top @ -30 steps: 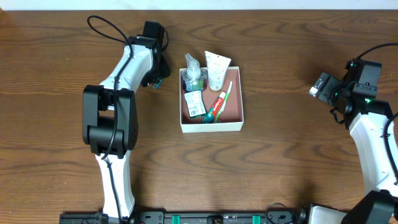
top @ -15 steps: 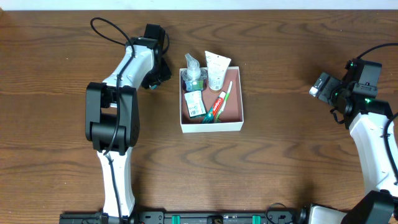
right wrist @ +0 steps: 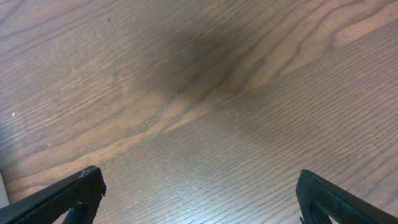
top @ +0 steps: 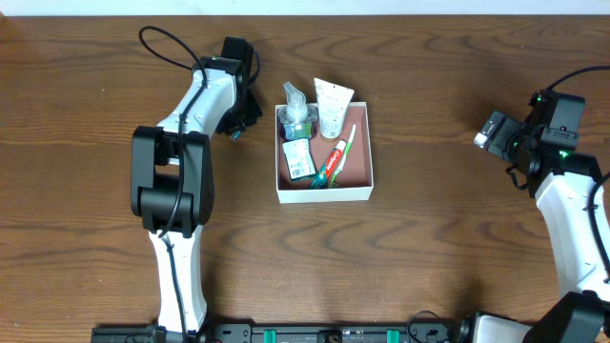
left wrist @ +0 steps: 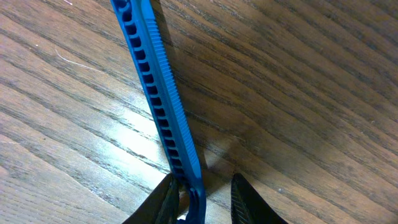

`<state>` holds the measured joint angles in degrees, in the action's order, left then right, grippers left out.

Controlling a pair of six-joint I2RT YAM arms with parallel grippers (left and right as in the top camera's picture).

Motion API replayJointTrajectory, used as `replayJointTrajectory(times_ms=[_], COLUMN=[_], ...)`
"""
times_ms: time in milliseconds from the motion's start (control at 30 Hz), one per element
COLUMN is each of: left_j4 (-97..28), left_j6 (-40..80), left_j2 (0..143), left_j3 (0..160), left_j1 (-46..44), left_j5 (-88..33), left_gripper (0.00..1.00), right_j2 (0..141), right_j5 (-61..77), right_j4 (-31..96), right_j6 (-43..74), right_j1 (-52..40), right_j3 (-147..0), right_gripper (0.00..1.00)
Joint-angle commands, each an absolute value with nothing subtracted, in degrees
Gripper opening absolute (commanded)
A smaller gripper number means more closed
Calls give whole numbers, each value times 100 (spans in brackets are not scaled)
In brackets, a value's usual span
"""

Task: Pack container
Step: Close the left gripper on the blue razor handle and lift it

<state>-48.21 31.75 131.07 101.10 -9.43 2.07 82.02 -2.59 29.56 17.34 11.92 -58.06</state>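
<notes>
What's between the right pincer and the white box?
Only bare wooden table, shown in the overhead view, between the right pincer and the container.

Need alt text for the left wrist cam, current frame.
A blue ribbed plastic handle lies on the wooden table, running from the top edge down to the bottom, where its lower end sits between the fingertips of the left gripper. The handle is close against one finger, with a visible gap to the other.

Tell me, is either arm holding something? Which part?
Left end effector straddles an end of the blue ribbed stick; a grip cannot be told. Right end effector holds nothing.
</notes>
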Motion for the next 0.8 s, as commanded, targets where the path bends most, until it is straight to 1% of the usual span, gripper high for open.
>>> replayJointTrajectory(times_ms=[0,33,167,400,767], left_j4=[-4943,-4952,-5063,-5492,-6390], left_j6=[3201,3201,3201,3203,3201], left_j2=[13447,13447,13399,13093,11889], left_j3=[10020,10020,10022,10022,10027], left_j1=[-939,-939,-939,-939,-939], left_j5=[191,191,189,189,143], left_gripper=[26,27,24,23,23], right_j2=[8117,8117,8117,8117,8117], right_j5=[-318,-318,-318,-318,-318], right_j4=[2963,2963,2963,2963,2963], right_j6=[1686,1686,1686,1686,1686], right_j1=[1247,1247,1247,1247,1247], right_j3=[-5878,-5878,-5878,-5878,-5878], right_gripper=[99,99,99,99,99])
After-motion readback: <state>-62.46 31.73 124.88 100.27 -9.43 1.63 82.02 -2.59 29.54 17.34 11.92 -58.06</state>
